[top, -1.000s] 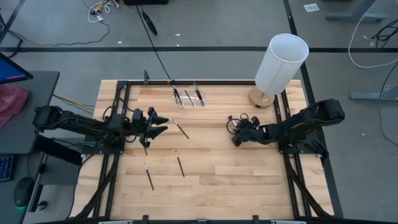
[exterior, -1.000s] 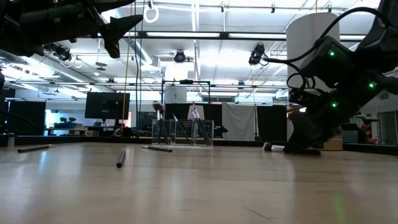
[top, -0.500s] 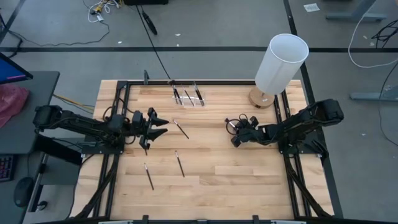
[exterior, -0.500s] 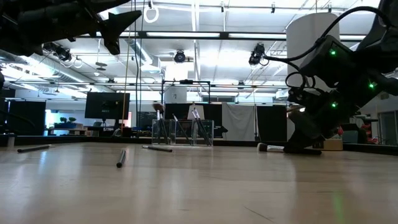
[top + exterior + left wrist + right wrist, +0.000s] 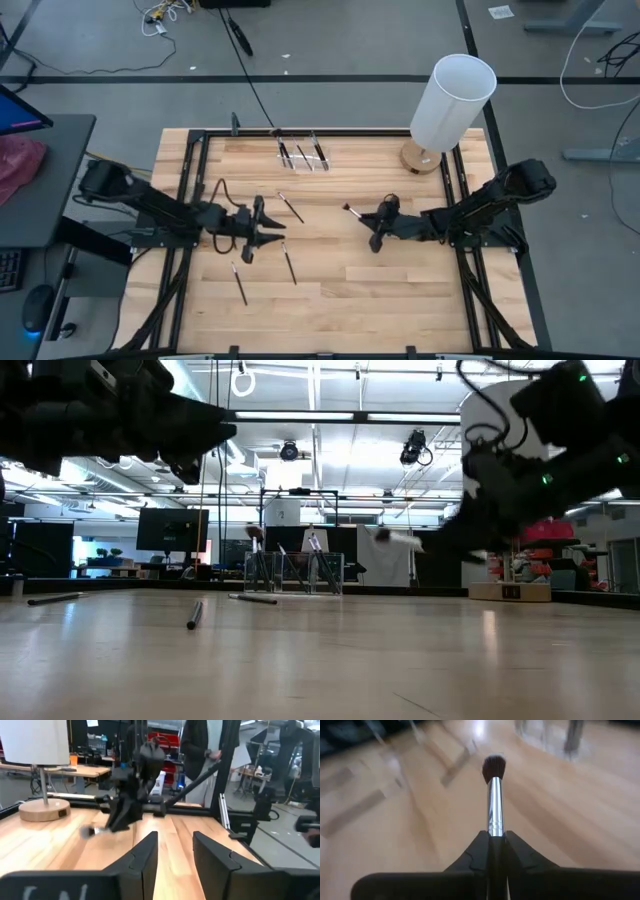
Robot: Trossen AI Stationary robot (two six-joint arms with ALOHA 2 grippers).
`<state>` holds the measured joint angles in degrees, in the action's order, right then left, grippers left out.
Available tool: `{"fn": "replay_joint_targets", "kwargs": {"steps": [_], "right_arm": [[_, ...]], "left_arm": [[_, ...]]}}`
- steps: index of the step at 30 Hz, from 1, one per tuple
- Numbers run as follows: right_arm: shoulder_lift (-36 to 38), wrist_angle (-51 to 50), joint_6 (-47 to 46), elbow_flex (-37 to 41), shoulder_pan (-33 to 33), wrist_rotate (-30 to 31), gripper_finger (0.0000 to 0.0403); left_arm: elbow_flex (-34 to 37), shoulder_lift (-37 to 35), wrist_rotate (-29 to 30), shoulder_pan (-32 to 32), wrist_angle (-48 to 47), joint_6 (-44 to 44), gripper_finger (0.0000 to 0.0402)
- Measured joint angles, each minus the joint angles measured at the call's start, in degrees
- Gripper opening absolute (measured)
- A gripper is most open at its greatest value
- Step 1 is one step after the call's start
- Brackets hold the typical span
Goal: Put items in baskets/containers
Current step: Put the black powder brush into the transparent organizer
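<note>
R gripper (image 5: 373, 228) jaws pinching makeup brush (image 5: 493, 795) just below ferrule, prob light, stiff, slick ferrule; L gripper (image 5: 262, 232) jaws spread above worktop (image 5: 400, 280).

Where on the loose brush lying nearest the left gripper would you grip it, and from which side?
Grip the loose brush mid-handle, coming straight down from above. It lies flat on the table, thin and straight, so fingers should close across its width. The left gripper hovers beside it, open.
</note>
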<state>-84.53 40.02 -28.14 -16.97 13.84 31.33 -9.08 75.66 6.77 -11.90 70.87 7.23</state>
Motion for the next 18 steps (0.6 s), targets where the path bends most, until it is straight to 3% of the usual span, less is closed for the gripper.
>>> {"fn": "replay_joint_targets", "kwargs": {"steps": [4,8,13,18], "right_arm": [[0.07,13.49,4.84,-0.05,1.61,0.12,0.0029],[0.11,23.45,10.13,-0.09,2.56,0.61,0.0029],[0.11,29.14,13.82,-0.11,2.57,0.00,0.0029],[0.14,34.31,17.23,-0.14,2.66,-6.54,0.0029]], "left_arm": [[-0.35,5.30,0.08,0.21,5.34,0.02,0.0152],[-4.95,8.92,0.07,0.48,6.14,-0.18,0.0191],[-13.30,15.04,-0.20,1.40,5.20,-1.84,0.0233],[-19.40,20.70,-2.32,3.85,4.24,-2.79,0.0249]]}}
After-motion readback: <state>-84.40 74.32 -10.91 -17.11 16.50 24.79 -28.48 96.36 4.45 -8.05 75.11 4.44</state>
